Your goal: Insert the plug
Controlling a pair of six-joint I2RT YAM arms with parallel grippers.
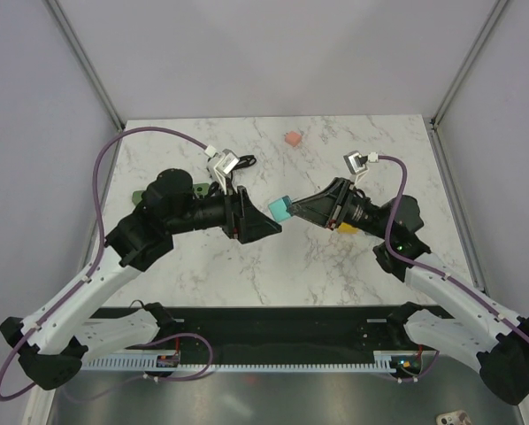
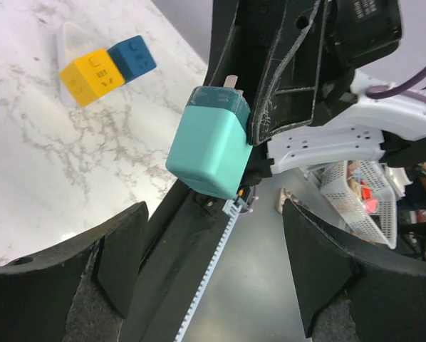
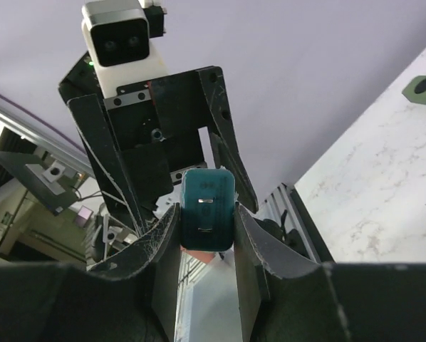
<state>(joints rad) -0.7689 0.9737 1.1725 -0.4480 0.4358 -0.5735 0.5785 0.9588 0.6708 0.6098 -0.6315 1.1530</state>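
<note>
The teal plug (image 1: 279, 209) is held above the table between the fingers of my right gripper (image 1: 293, 209). In the right wrist view the right gripper (image 3: 208, 222) is shut on the plug (image 3: 208, 210), whose two metal prongs face the camera. My left gripper (image 1: 269, 223) faces it from the left, open and empty, with its fingertips close to the plug. In the left wrist view the plug (image 2: 211, 142) hangs just beyond the open left gripper (image 2: 213, 256). The green power strip (image 1: 199, 188) lies mostly hidden under the left arm; its end shows in the right wrist view (image 3: 423, 89).
A yellow block (image 1: 346, 227) lies under the right arm, and shows beside a blue block (image 2: 132, 57) in the left wrist view (image 2: 92, 75). A salmon block (image 1: 291, 139) sits at the back. A black cable (image 1: 245, 163) lies near the strip.
</note>
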